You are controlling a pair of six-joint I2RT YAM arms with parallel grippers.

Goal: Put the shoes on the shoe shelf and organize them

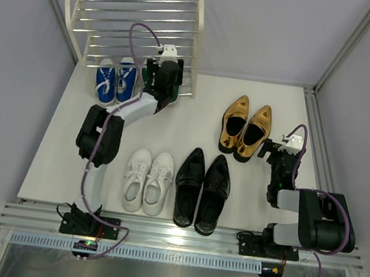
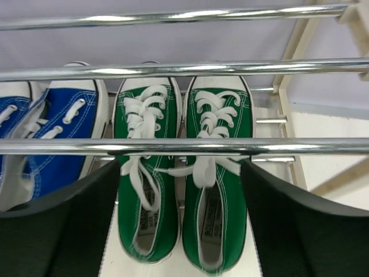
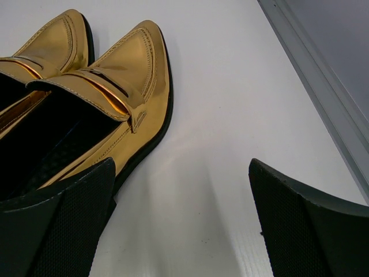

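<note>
The shoe shelf [image 1: 139, 16] stands at the back left, and its chrome rods [image 2: 173, 145] cross the left wrist view. Under them, on the lowest tier, sit blue sneakers [image 1: 115, 81] [image 2: 57, 144] and beside them green sneakers [image 2: 184, 219] with white laces. My left gripper [image 1: 165, 80] [image 2: 180, 167] is open, one finger on each side of the green pair's heels. My right gripper [image 1: 280, 154] [image 3: 181, 164] is open over bare table just right of the gold shoes [image 1: 244, 127] [image 3: 124, 75]. White sneakers [image 1: 147, 180] and black loafers [image 1: 202, 188] lie near the front.
The cream end frame [image 2: 300, 63] of the shelf rises just right of the green pair. A metal rail [image 1: 318, 139] [image 3: 323, 86] borders the white table on the right. Grey walls close in on both sides.
</note>
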